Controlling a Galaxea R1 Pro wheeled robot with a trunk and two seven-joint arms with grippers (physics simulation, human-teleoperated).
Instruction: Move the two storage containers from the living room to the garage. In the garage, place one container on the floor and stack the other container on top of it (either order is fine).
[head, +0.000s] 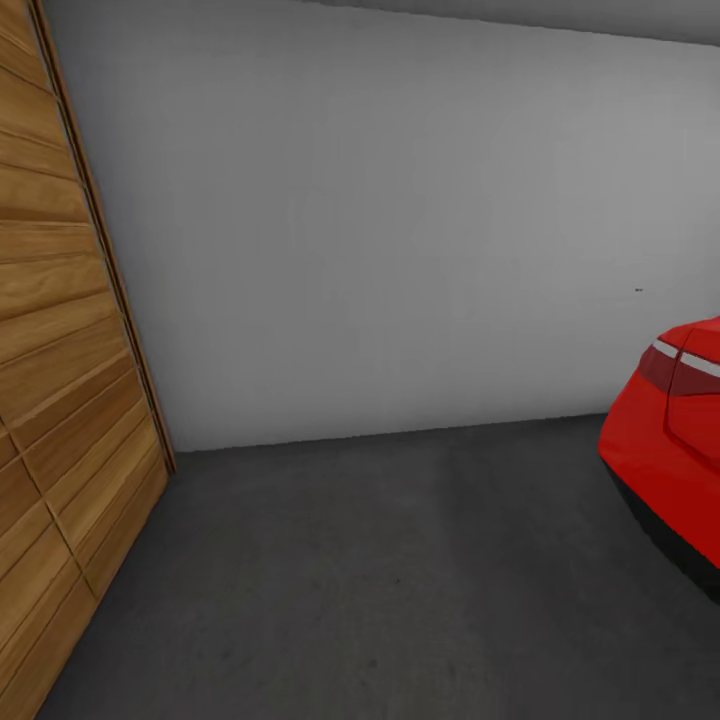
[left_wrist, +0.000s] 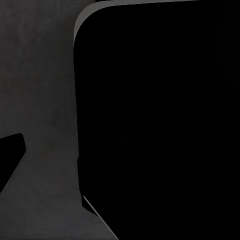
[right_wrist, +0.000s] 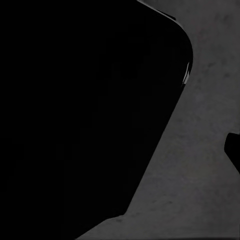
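Concrete floor (head: 380, 580), red car (head: 665, 450) beside

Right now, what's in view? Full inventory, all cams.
Wall: 1, pale grey, straight ahead in the head view.
Wooden plank door: 1, light brown, along the left of the head view.
Floor: 1, dark grey speckled concrete, in the lower part of the head view; also seen in the left wrist view and the right wrist view.
Red car: 1, red with a dark lower edge, partly in frame at the right of the head view, standing on the floor.
Robot's own dark body part: a large black rounded shape in the left wrist view and in the right wrist view; too dark to tell which part.
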